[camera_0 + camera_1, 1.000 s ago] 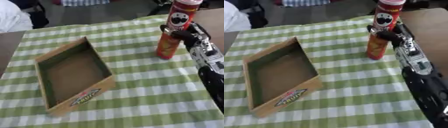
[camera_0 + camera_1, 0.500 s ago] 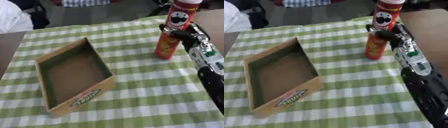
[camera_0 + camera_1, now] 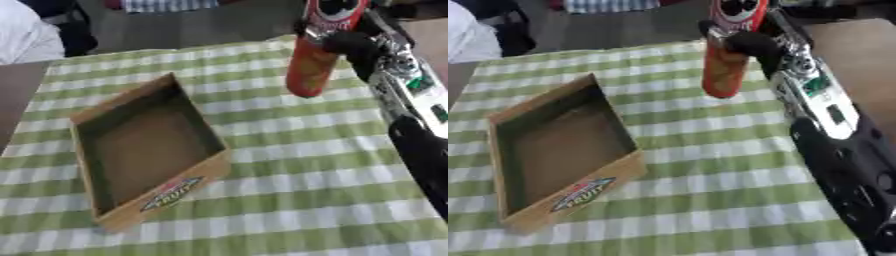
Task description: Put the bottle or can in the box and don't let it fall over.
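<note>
Fingers: your dark fingers [image 3: 350, 44] are curling round the upper half of the can, clasping it from its right side.
Right hand: your right hand [image 3: 750, 44] is holding the can, with the silver and black forearm [image 3: 815, 95] running from it toward the lower right of the box.
Can: the tall red can [image 3: 317, 47], its top end carrying a printed face, is tilting slightly, its lower end leaning toward the box. You are holding it to the upper right of the box, well apart from it. Its bottom is hanging above the cloth.
Box: the open cardboard box [image 3: 144, 155] is sitting on the cloth with nothing inside it, its near wall showing a printed label [image 3: 172, 193].
Cloth: the green and white checked cloth [image 3: 297, 165] is lying under the box and spreading out on all sides of it.
Left hand: your left hand is showing in neither view.
</note>
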Motion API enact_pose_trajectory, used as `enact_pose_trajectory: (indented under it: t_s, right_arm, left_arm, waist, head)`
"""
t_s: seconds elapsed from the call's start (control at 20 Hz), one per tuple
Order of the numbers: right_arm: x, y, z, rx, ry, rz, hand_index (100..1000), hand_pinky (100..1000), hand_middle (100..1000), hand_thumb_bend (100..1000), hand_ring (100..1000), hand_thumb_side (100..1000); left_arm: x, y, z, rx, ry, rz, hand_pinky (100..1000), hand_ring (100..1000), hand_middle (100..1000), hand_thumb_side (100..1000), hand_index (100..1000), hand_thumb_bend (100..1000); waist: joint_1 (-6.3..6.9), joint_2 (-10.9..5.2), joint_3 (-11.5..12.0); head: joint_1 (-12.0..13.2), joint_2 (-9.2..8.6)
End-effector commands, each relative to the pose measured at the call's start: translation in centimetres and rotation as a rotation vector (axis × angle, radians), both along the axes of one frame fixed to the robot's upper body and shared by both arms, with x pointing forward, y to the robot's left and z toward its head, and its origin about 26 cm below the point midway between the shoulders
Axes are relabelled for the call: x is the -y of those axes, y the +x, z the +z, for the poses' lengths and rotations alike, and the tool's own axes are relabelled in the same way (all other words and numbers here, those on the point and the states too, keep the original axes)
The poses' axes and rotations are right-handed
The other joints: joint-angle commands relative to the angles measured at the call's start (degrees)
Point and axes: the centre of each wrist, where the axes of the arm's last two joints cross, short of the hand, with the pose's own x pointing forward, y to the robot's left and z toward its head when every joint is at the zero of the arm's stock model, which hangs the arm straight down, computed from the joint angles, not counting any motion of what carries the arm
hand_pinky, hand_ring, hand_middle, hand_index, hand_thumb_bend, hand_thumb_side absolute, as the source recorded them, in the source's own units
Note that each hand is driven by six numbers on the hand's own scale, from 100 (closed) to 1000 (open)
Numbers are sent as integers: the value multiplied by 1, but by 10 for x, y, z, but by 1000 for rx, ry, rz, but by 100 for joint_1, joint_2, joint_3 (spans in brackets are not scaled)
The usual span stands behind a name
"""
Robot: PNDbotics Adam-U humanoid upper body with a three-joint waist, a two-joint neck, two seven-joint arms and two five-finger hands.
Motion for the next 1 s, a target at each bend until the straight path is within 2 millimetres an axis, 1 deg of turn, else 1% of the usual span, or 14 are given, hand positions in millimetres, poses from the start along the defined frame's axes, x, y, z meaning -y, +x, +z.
enact_pose_trajectory:
  t_s: [0.05,0.35,0.5,0.6,0.85,1.0]
  right_arm:
    - [-30,-13,17,24,-10,113,468,1000,881,100,1000,100]
    - [-86,-24,23,0,-9,296,471,1000,879,100,1000,100]
    - [-114,-32,26,-3,-18,384,472,1000,877,100,1000,100]
    - [-129,-38,26,-5,-20,435,471,1000,876,100,1000,100]
    - [-158,-44,17,-24,-22,513,474,1000,874,100,1000,100]
    - [-172,-45,9,-32,-33,536,476,1000,875,100,1000,100]
  left_arm:
    - [-5,-2,11,29,32,15,1000,755,805,100,794,562]
    - [-12,-4,8,21,32,55,1000,755,805,100,795,560]
    - [-14,-4,6,14,31,70,1000,754,805,100,794,559]
    - [-14,-3,4,8,30,68,1000,754,805,100,794,557]
    - [-10,0,4,5,25,46,1000,753,805,100,793,555]
    - [-8,2,5,9,20,37,1000,752,804,100,793,553]
  waist:
    - [-23,-147,24]
    - [-62,-164,77]
    - [-79,-165,131]
    - [-86,-158,170]
    - [-103,-106,269]
    - [-96,-44,368]
  head:
    - [-47,20]
    - [-125,75]
    - [-232,119]
    - [-309,134]
    - [-413,172]
    - [-513,136]
